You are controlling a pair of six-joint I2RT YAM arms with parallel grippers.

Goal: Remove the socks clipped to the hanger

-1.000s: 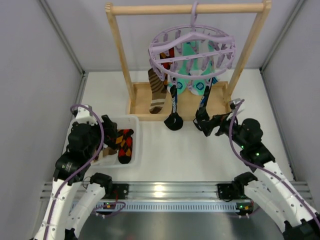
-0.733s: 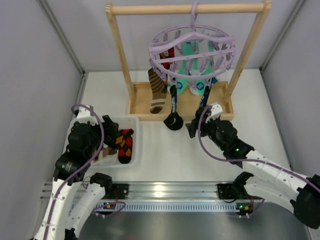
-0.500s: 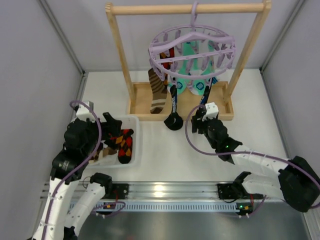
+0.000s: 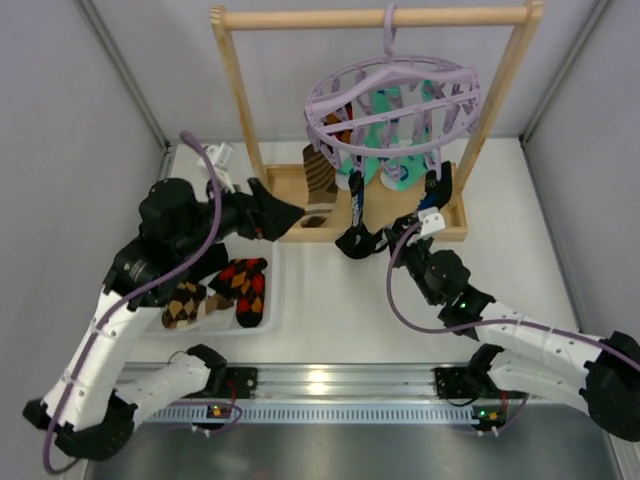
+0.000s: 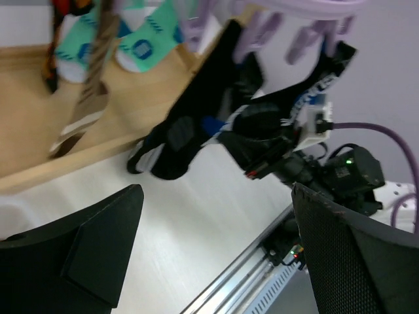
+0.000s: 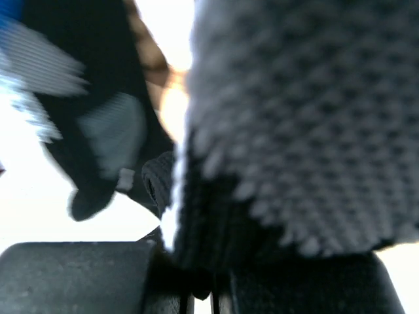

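Right claw is clamped shut, apparently on the toe of a black sock that hangs from the hanger above it; the wrist view is too blurred to be sure. A second black sock dangles just left of it. Left claw gapes wide, empty, facing the brown sock; the tray with patterned socks lies below it.
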